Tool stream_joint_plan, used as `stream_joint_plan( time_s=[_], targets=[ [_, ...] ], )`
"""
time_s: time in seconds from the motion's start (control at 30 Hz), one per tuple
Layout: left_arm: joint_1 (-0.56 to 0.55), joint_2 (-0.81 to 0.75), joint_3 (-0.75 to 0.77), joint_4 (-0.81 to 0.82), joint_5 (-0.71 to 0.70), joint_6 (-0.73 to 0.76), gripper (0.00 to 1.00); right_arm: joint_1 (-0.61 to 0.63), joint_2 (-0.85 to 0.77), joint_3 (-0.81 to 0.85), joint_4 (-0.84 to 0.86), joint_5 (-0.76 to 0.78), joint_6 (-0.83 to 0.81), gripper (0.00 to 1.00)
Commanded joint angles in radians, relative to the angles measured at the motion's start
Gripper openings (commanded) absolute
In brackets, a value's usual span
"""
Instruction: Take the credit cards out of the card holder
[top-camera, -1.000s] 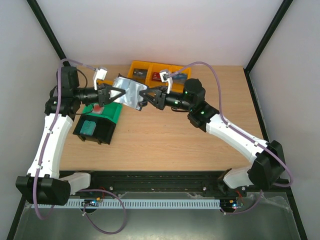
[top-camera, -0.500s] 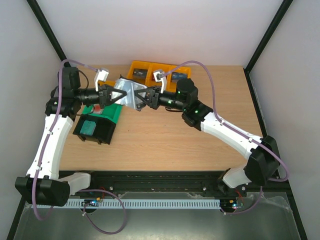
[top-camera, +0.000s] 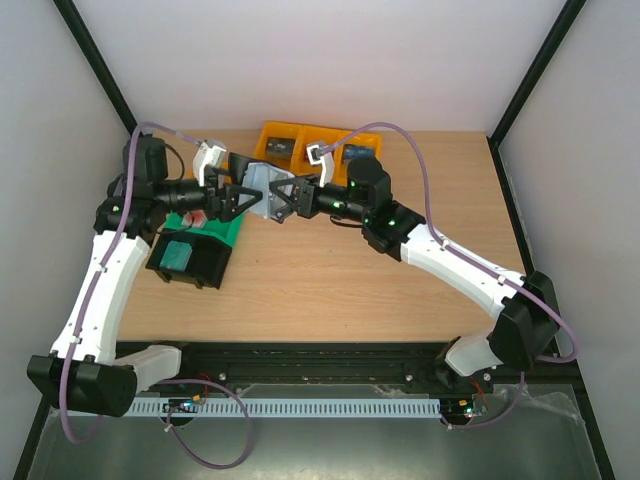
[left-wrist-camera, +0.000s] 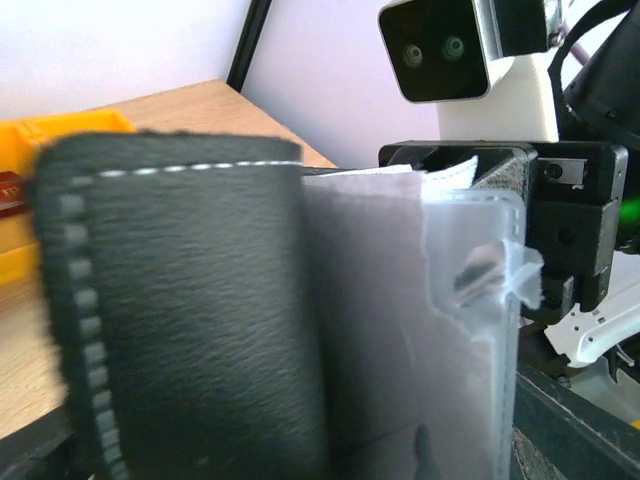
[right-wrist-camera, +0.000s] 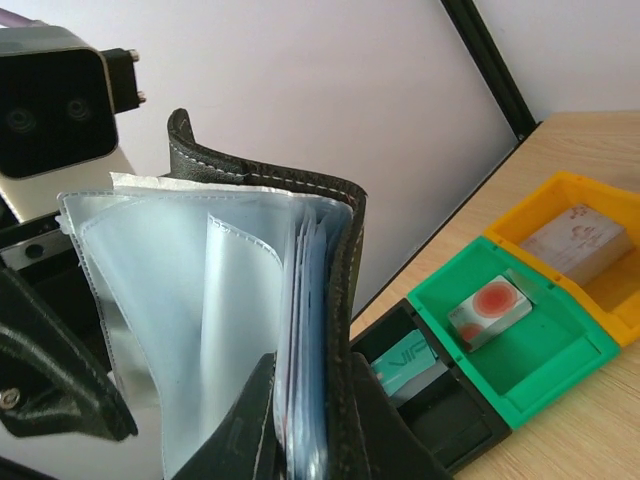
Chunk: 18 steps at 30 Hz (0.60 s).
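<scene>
Card holder (top-camera: 264, 188), a black stitched leather-like bifold with limp, glossy clear pockets (right-wrist-camera: 180, 300), is held aloft just on the near side of the yellow bin (top-camera: 283, 133). The right gripper (top-camera: 286, 195) pinches its edge, and the left gripper (top-camera: 236, 198) appears to stand spread beside it. Flat rectangular credit cards (right-wrist-camera: 405, 362) lie in that bin. The visible pockets look empty, so removal seems nearly done, though the inner sleeves are hidden.

The left arm (top-camera: 105, 285) and the right arm (top-camera: 462, 266) have white shells on their long links and black joint housings. A purple cable (top-camera: 412, 160) loops along each. Small green lights (top-camera: 392, 212) glow on the right arm's black joints. The left claw (top-camera: 243, 197) and the right claw (top-camera: 283, 195) are black and triangular. Each is topped by a white camera block (left-wrist-camera: 440, 50) with two dark lenses.
</scene>
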Motion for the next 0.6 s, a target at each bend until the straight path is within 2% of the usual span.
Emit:
stream_joint_plan(
  time_s=[0.0,0.1,0.17,0.23,0.27,0.33,0.47,0.53,0.57],
  targets=[
    [-0.047,-0.005,-0.010,-0.014,-0.102,0.056,0.84,0.021,-0.006,0.054,0.002,0.029,-0.011,0.02],
    [-0.072,0.002,-0.009,-0.017,-0.166,0.073,0.85,0.036,-0.006,0.069,-0.010,0.039,-0.022,0.02],
    [-0.083,0.003,-0.007,-0.024,-0.178,0.087,0.88,0.039,-0.007,0.075,-0.017,0.040,-0.027,0.02],
    [-0.086,0.002,-0.006,-0.030,-0.182,0.098,0.86,0.039,-0.013,0.074,-0.011,0.035,-0.028,0.02],
    [-0.086,0.000,-0.003,-0.034,-0.191,0.105,0.81,0.038,-0.016,0.073,-0.005,0.024,-0.030,0.02],
    [-0.084,-0.002,0.005,-0.047,-0.212,0.116,0.64,0.039,-0.024,0.070,-0.001,0.006,-0.036,0.02],
    [-0.076,-0.007,0.013,-0.068,-0.199,0.123,0.21,0.037,-0.042,0.070,-0.020,0.009,-0.065,0.02],
    [-0.068,-0.010,0.012,-0.068,-0.181,0.115,0.05,0.036,-0.046,0.073,-0.037,0.011,-0.086,0.03],
    [-0.063,-0.012,0.012,-0.066,-0.173,0.109,0.02,0.036,-0.045,0.075,-0.048,0.007,-0.095,0.07]
  ],
)
